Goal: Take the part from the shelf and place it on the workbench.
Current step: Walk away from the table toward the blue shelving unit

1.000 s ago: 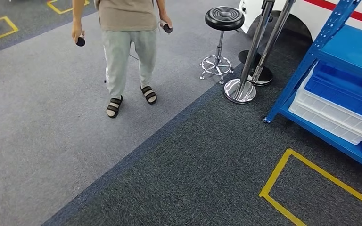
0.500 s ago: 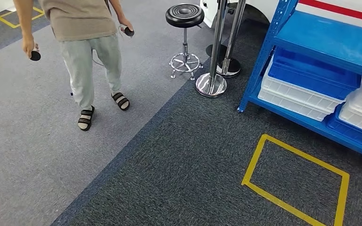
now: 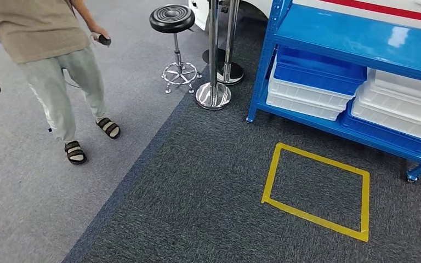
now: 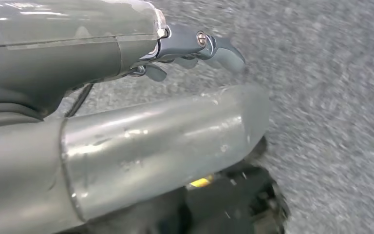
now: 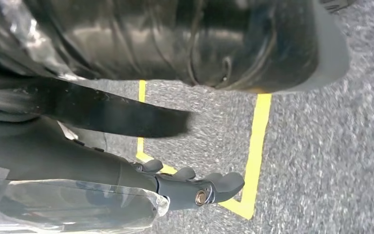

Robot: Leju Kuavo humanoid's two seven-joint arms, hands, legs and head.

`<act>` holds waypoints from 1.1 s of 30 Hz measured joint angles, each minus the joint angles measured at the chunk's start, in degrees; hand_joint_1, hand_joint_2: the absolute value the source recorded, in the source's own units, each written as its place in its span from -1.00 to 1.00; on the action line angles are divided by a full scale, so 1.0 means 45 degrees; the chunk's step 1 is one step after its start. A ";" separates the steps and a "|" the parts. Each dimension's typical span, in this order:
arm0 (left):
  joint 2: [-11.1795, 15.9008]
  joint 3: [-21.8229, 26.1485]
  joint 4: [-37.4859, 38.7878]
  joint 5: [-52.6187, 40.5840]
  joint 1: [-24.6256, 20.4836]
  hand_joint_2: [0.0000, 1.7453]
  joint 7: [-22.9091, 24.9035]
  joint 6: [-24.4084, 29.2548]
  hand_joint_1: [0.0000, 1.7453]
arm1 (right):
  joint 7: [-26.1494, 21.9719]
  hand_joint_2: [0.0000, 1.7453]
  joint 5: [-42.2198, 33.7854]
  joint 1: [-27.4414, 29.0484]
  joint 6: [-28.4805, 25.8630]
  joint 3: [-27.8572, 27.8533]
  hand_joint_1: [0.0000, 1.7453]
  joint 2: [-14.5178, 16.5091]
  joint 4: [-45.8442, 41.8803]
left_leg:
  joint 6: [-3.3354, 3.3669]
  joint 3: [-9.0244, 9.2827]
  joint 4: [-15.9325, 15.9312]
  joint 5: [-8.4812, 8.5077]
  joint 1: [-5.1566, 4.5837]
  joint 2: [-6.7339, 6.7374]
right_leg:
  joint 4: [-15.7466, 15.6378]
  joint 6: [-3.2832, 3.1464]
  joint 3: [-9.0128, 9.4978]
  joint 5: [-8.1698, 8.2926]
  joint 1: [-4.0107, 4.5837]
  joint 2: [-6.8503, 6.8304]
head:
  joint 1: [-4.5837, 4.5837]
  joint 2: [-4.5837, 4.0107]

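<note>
Stacking blue and white bins [image 3: 312, 90] on shelf [image 3: 356, 41]

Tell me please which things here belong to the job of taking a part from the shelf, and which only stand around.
For the job:
blue shelf
stacked bins on its lower level
left hand, holding nothing
right hand, holding nothing

Just around:
black stool
chrome posts
yellow tape square
a person
</note>
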 joint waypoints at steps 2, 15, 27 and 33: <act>-0.0008 -0.0002 -0.0002 -0.0023 -0.0064 -1.00 -0.0053 0.0038 -1.00 | -0.0039 -1.00 0.0005 -0.0014 0.0013 -0.0001 -1.00 -0.0030 -0.0002 | -0.0188 0.0048 0.0114 -0.0133 -0.0032 0.0155 | -0.0129 -0.0218 0.0058 -0.0005 0.0072 0.0024 | -0.0005 0.0000; 0.0092 -0.0015 -0.0002 -0.0255 -0.0011 -1.00 -0.0178 0.0266 -1.00 | -0.0224 -1.00 0.0532 -0.0036 0.0214 0.0019 -1.00 0.0158 0.0010 | -0.0032 -0.0663 0.0866 0.0076 0.0009 -0.1335 | -0.0175 -0.0634 0.0063 0.0063 0.0149 0.1477 | -0.0013 -0.0002; 0.0213 -0.0010 -0.0002 -0.0128 0.0074 -1.00 -0.0457 0.0509 -1.00 | -0.0743 -1.00 0.0896 -0.0080 0.0409 0.0149 -1.00 0.0473 0.0021 | 0.0234 -0.0311 -0.0247 0.0521 0.0020 -0.0936 | 0.2705 -0.0032 -0.1295 -0.1255 0.0041 0.0727 | -0.0009 0.0000; 0.0192 0.0021 -0.0007 0.0218 0.0113 -1.00 -0.1137 0.0911 -1.00 | -0.0399 -1.00 0.1087 -0.0169 0.0121 0.0232 -1.00 0.0562 0.0024 | -0.0193 -0.0361 0.0245 0.0162 -0.0018 -0.0528 | -0.0132 -0.0335 0.0068 -0.0071 0.0103 0.0305 | -0.0011 -0.0001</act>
